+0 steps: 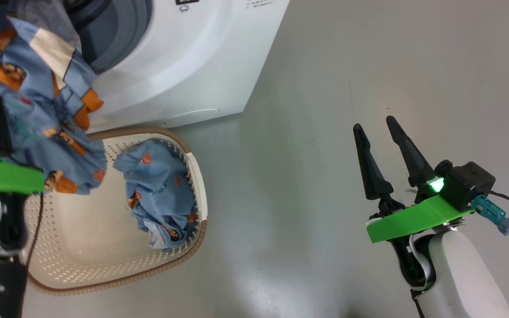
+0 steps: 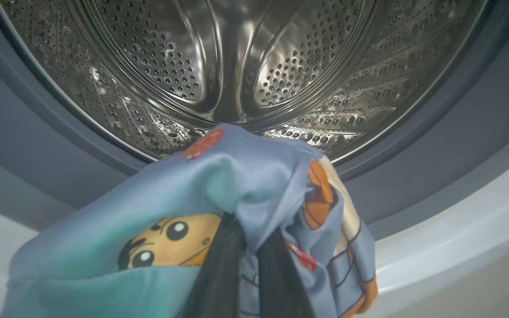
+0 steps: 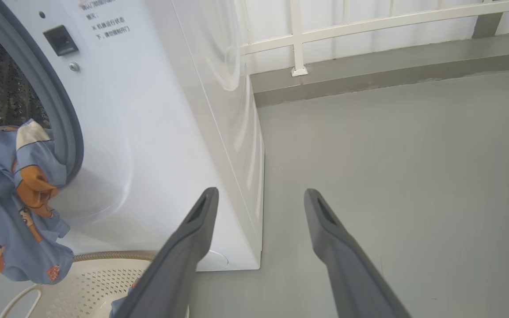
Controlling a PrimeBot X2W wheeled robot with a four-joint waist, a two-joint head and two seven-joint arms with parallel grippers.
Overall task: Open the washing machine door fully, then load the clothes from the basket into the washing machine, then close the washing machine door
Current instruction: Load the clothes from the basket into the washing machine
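We list: left gripper [image 2: 249, 227] pinching bear-print garment [image 2: 237, 176] before the drum [image 2: 237, 66]; right gripper [image 1: 373, 123] spread (over grey floor [image 1: 325, 88]); second garment [image 1: 159, 185] in basket [image 1: 198, 176].

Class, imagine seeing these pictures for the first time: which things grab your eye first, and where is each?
First comes the blue cartoon-print garment, pinched in the left claw right before the shiny steel drum of the washing machine. Next, a second garment lies in the cream basket below. Off to the right, the right claw hangs open over the grey floor.
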